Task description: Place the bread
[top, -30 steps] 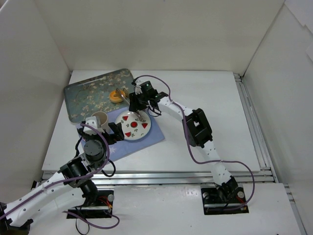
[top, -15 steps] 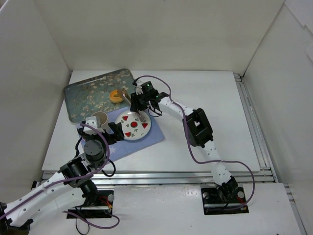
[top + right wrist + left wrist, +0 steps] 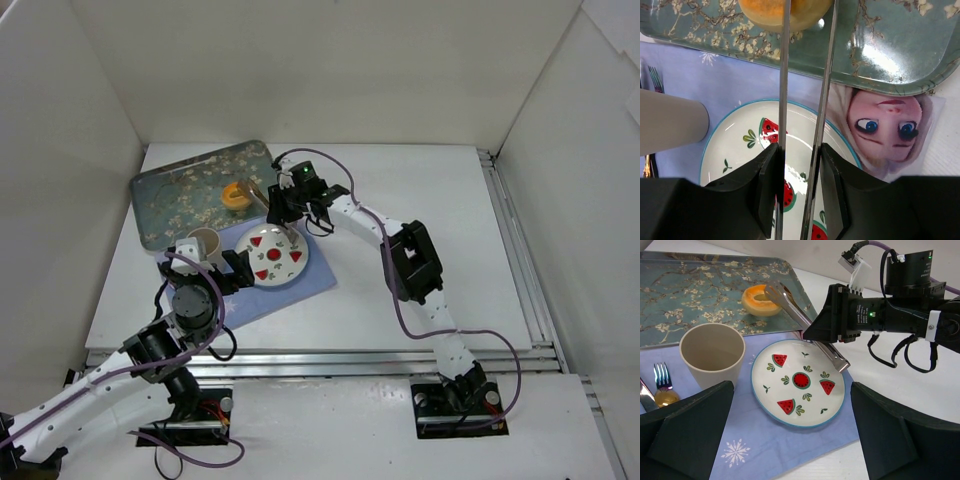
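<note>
Holding a pair of metal tongs [image 3: 805, 322] between narrowly closed fingers, the right gripper [image 3: 799, 170] is stretched over the far edge of the white plate [image 3: 756, 382] with watermelon marks. The tongs run from the gripper to the bread [image 3: 761, 300], an orange-yellow ring lying on the blue-green floral tray [image 3: 690, 295] at the far left of the table. In the right wrist view, one tong blade crosses the middle of the bread [image 3: 785, 12] and the other runs along its right edge; whether the blades pinch it cannot be told. The left gripper [image 3: 790, 440] stands wide, holding nothing, its fingers spread on either side of the near rim of the plate. The plate rests on a pale blue placemat [image 3: 765, 445]. A beige cup [image 3: 712, 355] stands upright just left of the plate, with a fork [image 3: 660, 377] beside it.
</note>
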You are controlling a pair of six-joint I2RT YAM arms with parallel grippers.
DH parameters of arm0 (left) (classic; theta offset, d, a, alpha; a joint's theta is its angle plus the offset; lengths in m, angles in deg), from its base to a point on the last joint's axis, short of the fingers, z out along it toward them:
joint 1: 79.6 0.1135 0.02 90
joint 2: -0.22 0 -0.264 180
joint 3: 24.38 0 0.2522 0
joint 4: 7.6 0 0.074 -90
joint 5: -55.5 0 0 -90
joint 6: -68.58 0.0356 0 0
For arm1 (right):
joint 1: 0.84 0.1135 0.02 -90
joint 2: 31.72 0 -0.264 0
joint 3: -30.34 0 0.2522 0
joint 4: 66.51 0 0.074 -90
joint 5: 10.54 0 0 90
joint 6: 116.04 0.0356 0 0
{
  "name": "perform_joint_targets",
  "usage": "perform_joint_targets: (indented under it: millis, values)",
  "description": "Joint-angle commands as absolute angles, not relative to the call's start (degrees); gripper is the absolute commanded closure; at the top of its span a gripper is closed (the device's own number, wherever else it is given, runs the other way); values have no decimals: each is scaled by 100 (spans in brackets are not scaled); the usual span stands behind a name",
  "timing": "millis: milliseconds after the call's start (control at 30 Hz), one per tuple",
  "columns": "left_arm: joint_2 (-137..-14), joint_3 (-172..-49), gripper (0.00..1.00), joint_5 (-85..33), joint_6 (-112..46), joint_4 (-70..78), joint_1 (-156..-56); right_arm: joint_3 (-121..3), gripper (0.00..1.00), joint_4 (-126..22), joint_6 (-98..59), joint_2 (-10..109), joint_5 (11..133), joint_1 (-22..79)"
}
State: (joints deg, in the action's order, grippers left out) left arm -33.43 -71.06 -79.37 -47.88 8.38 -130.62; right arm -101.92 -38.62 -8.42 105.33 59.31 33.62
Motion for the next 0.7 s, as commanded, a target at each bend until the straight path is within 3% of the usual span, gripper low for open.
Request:
perform_joint_targets:
  millis: [0,167,400,667]
  values:
    - [-3406,-7233,1,-7950,-4814,423,-13040,-10190,100,-4220,-935,9853,5968,3335]
    - [-3415,-7215,1,-8003,-4805,423,-13040,-9892,100,-4194,-952,9520,5986,3309]
    - [-3450,-7215,1,-8039,-4814,405,-13040,-7909,100,-4229,-1022,8247,6258,3230]
    - [-3441,-7189,1,-8065,-4823,414,-13040,-6526,100,-4791,-882,7261,6407,3344]
